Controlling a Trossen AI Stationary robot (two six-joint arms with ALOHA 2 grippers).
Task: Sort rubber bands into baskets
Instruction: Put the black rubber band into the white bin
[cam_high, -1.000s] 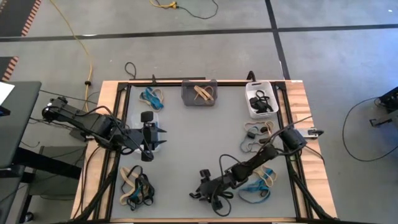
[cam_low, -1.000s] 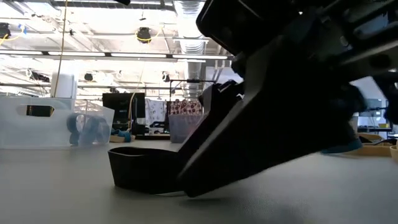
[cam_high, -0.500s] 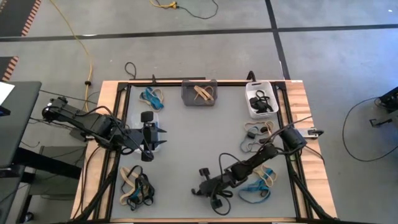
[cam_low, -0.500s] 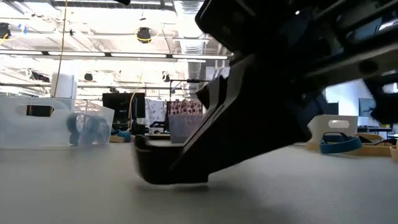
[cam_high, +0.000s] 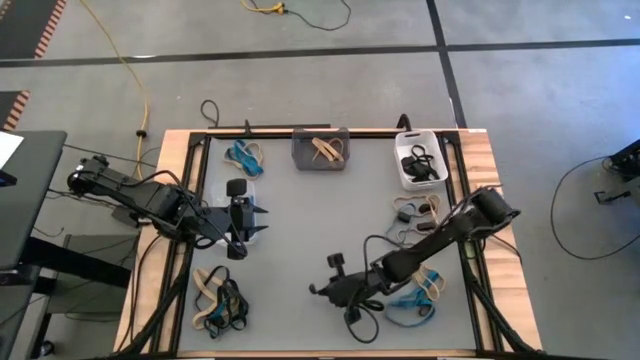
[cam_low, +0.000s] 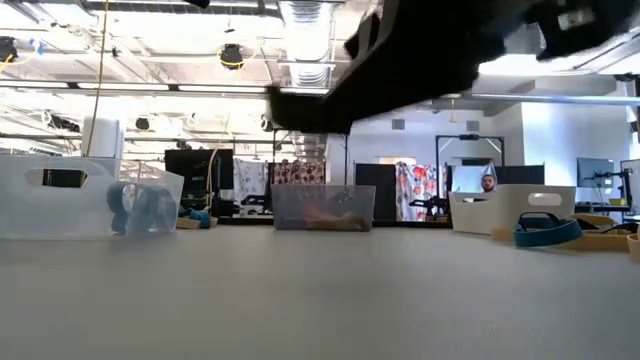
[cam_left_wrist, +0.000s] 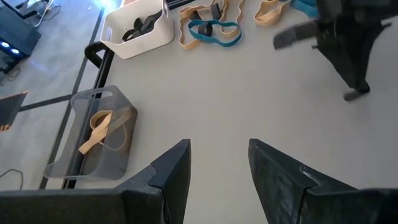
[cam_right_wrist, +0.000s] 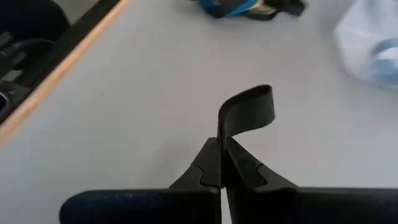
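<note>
My right gripper (cam_high: 320, 290) hangs above the near middle of the table, shut on a black rubber band (cam_right_wrist: 250, 111). In the low view it shows as a dark shape (cam_low: 400, 60) high above the table top. My left gripper (cam_high: 256, 218) waits open over the left middle, with nothing between its fingers (cam_left_wrist: 176, 176). At the left side stands the clear basket (cam_high: 243, 157) with blue bands, and along the far edge the dark grey basket (cam_high: 320, 148) with tan bands and the white basket (cam_high: 418, 166) with black bands. My right gripper pinches one end of the black band (cam_right_wrist: 222, 138) between its two shut fingers, both sides of the loop pressed flat together. The rest of the band stands out past the fingertips as a bent strip (cam_right_wrist: 252, 106), lifted clear of the table.
Loose bands lie in a heap at the near left (cam_high: 220, 300), by the right rail (cam_high: 415, 213) and at the near right (cam_high: 415, 300). A black frame (cam_high: 200, 200) runs round the grey mat. A yellow cable (cam_high: 130, 70) lies on the floor beyond.
My right gripper has taken hold of the black band, which stood as an open loop on the table and got squashed flat. The gripper has then risen and tipped up, lifting the band clear of the table.
</note>
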